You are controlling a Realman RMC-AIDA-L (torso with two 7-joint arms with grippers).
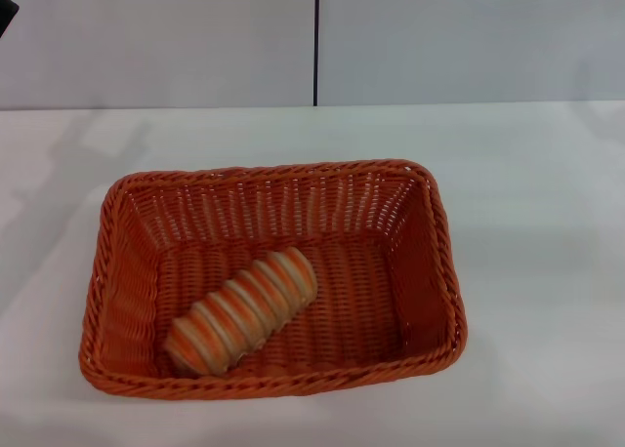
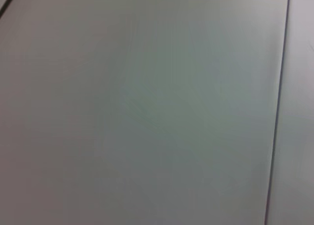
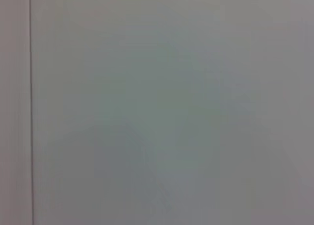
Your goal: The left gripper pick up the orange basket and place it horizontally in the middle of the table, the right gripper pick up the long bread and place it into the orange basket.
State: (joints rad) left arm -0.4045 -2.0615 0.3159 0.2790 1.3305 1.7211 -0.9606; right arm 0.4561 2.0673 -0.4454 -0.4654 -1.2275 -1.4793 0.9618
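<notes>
where long bread [image 1: 241,310] lies, orange basket [image 1: 430,271]

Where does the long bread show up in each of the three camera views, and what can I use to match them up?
Head view: the long bread lies diagonally on the floor of the orange basket, toward its near left corner, on the table.
Left wrist view: not in it; only a pale panel with a dark seam.
Right wrist view: not in it; a similar panel and seam.
Shared landmark: the dark seam, probably the same wall joint.
</notes>
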